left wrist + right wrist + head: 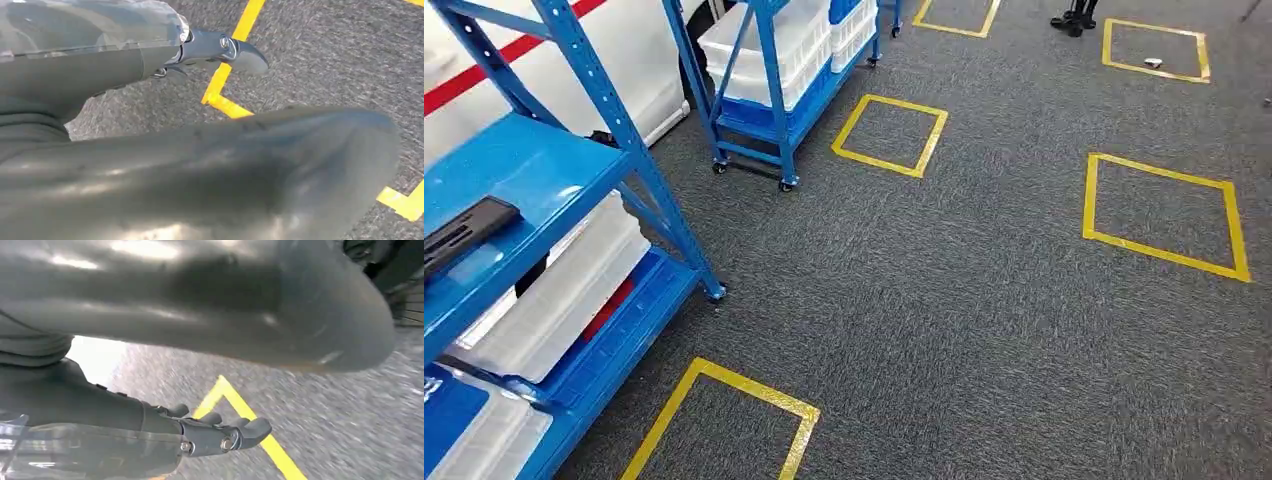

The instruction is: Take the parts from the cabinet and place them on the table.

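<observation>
A black part (464, 232) lies flat on the top shelf of the near blue rack (544, 170), at the left edge of the head view, partly cut off by the frame. Below it, white bins (574, 285) sit on the lower shelves. A second blue rack on wheels (779, 100), loaded with white crates (769, 45), stands further back. Yellow tape squares (1162, 212) mark the grey carpet (944, 300). The left hand (220, 50) hangs over the carpet and a tape corner, fingers extended, gripping nothing. The right hand (220, 432) hangs over carpet too, fingers lightly curled and apart, holding nothing. A person's shoes (1074, 18) show at the top.
</observation>
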